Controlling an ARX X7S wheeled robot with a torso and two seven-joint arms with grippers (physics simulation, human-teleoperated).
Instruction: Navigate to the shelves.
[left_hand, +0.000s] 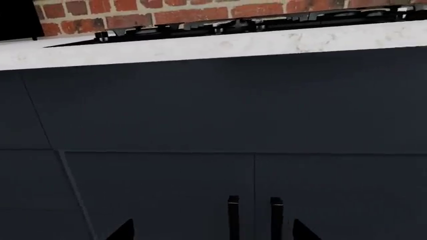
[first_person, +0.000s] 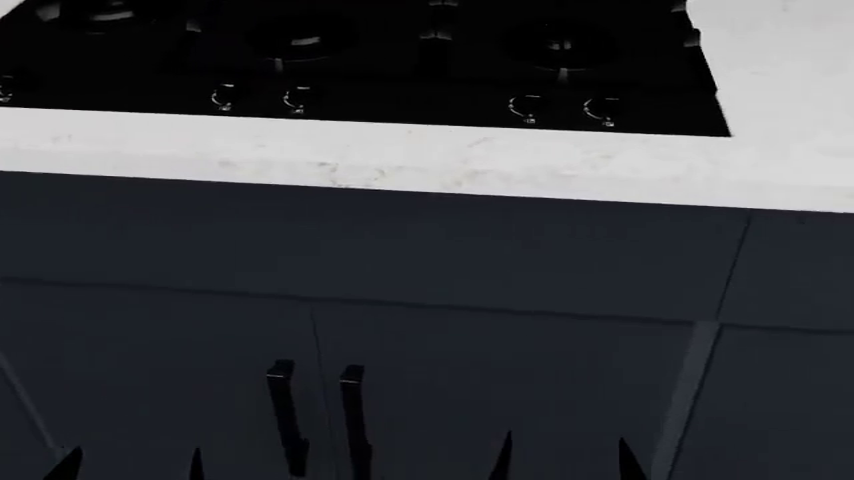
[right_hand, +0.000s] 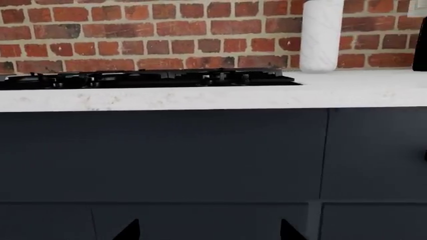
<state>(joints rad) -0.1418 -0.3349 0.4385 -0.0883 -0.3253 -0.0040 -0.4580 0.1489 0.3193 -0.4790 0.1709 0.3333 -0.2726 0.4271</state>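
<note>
From the left wrist view we face a dark cabinet front (left_hand: 213, 110) under a white marble countertop (left_hand: 220, 47), with the black cooktop (left_hand: 253, 24) set against a red brick wall (left_hand: 200, 12); two black door handles (left_hand: 253, 217) stand side by side where the doors meet. Our left gripper (left_hand: 212, 232) shows only as two dark fingertips well apart, so it looks spread and empty. In the head view we look down on the cooktop knobs (first_person: 414, 103), and both grippers, left (first_person: 127, 468) and right (first_person: 561, 460), hang low before the doors, tucked for driving, we judge. The right wrist view adds a white cylindrical container (right_hand: 321, 35) on the counter; the right fingertips are likewise parted, holding nothing. No shelves appear anywhere, so we judge the base must turn away.
</note>
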